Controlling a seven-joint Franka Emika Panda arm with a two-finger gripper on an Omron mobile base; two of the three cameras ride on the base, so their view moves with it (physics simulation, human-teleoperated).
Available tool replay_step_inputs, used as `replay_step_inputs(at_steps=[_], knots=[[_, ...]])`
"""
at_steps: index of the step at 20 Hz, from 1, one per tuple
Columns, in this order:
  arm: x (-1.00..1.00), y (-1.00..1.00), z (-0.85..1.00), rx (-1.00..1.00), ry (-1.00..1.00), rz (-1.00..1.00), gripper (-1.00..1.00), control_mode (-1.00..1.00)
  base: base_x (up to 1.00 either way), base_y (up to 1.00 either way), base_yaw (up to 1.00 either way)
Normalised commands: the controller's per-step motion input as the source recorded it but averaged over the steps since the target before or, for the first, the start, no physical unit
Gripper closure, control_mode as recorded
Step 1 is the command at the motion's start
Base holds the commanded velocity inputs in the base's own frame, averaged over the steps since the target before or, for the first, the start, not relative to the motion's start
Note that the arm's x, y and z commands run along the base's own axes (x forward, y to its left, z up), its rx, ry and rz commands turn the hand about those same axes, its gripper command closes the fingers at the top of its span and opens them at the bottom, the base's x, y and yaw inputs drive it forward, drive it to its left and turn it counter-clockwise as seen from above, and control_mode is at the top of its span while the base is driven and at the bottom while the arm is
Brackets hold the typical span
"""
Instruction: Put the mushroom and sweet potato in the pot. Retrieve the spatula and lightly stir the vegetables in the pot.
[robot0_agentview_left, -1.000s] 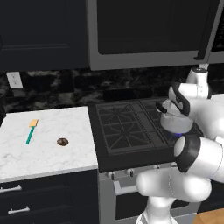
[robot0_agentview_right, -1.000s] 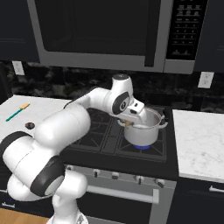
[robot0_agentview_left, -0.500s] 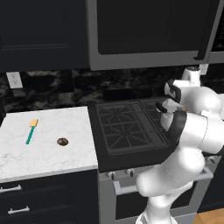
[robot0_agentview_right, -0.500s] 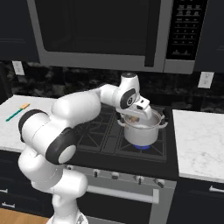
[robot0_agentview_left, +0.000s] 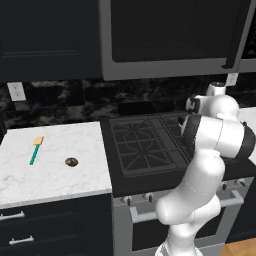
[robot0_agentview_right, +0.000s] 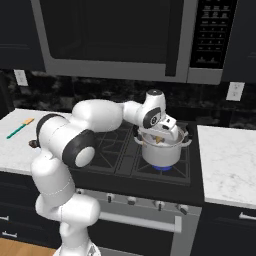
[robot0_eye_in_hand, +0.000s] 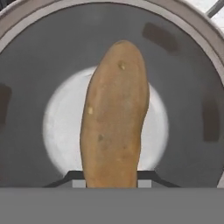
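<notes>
A white robot arm reaches over a black stove (robot0_agentview_right: 120, 150), its gripper (robot0_agentview_right: 161, 135) poised just above the open mouth of a shiny metal pot (robot0_agentview_right: 161, 152) that stands at centre right of the right base view, over a small blue flame. The gripper is clenched on a sweet potato (robot0_eye_in_hand: 114, 118). In the hand view this orange-brown, tapered piece runs up the middle of the frame from between the two fingertips at the bottom, pointing into the pot (robot0_eye_in_hand: 192, 83), whose pale round floor lies behind it.

In the left base view, a white marble counter (robot0_agentview_left: 50, 180) fills the lower left. On it a small dark round mushroom (robot0_agentview_left: 71, 162) lies near the centre, and a spatula (robot0_agentview_left: 35, 150) with a teal handle and yellow blade lies to its upper left, apart from it. The same spatula (robot0_agentview_right: 19, 128) appears at the left edge of the right base view
</notes>
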Motion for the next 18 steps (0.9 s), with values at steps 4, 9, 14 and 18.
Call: replay_step_inputs(at_steps=[4,9,14,18], knots=[[0.25,-0.06,-0.33,0.00,0.00,0.00,1.00,-1.00,0.00,0.00,0.00],[0.12,0.00,-0.13,0.00,0.00,0.00,1.00,-1.00,0.00,0.00,0.00],[0.00,0.00,-0.02,0.00,0.00,0.00,-1.00,-1.00,0.00,0.00,0.00],[0.00,-0.02,-0.01,0.00,0.00,0.00,-1.00,-1.00,0.00,0.00,0.00]])
